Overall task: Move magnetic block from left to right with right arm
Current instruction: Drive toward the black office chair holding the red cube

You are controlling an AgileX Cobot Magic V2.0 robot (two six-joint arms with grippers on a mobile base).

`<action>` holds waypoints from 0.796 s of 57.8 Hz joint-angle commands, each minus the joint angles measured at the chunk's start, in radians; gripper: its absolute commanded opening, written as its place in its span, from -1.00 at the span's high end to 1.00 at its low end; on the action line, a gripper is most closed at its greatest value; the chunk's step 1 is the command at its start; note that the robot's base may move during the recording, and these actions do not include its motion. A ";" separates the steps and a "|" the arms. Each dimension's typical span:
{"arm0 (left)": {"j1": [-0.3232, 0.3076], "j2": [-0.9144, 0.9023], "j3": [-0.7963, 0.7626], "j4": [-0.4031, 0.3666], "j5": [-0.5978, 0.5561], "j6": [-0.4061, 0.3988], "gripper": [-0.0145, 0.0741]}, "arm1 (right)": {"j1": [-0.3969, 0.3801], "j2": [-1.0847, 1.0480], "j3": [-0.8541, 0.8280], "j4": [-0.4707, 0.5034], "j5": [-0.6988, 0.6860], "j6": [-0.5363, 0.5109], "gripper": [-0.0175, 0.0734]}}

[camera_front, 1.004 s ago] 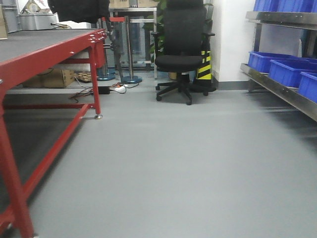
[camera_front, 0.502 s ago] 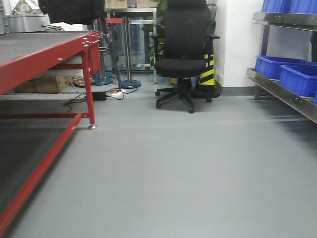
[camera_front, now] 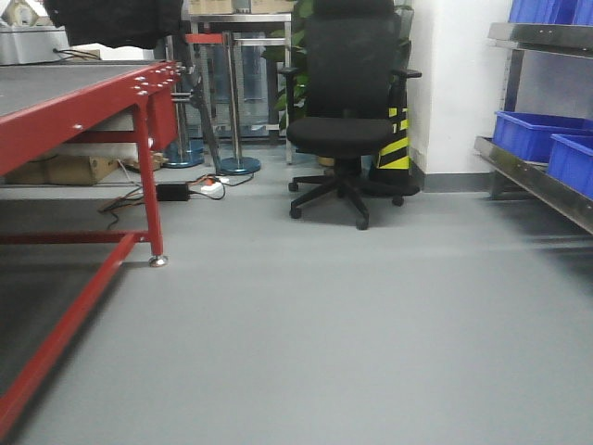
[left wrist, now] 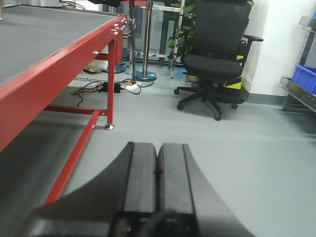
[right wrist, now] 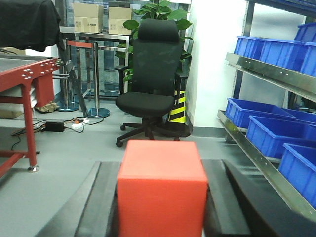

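The magnetic block (right wrist: 161, 187), a plain red cube, fills the lower middle of the right wrist view. My right gripper (right wrist: 161, 165) is shut on it, one black finger (right wrist: 104, 197) against each side face, and the block is held up in the air above the grey floor. In the left wrist view my left gripper (left wrist: 158, 148) is shut, its two pads pressed together with nothing between them. The front view shows neither arm nor the block.
A red-framed table (camera_front: 74, 102) stands at the left, its leg (camera_front: 153, 222) on the grey floor. A black office chair (camera_front: 343, 111) is ahead by a yellow-and-black cone (camera_front: 397, 139). Metal shelves with blue bins (camera_front: 533, 134) line the right. Cables (camera_front: 185, 190) lie under the table's far end.
The front view has advanced: the chair looks larger and nearer, while the table leg has slid left and down and the blue bins have slid right.
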 commanded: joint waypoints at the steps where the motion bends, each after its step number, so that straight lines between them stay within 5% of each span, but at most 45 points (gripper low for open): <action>1: 0.003 -0.009 0.010 -0.003 -0.084 -0.008 0.96 | -0.007 0.008 -0.029 -0.010 -0.090 -0.006 0.05; 46: 0.003 -0.007 0.010 -0.003 -0.084 -0.008 0.96 | -0.007 0.010 -0.029 -0.010 -0.090 -0.006 0.05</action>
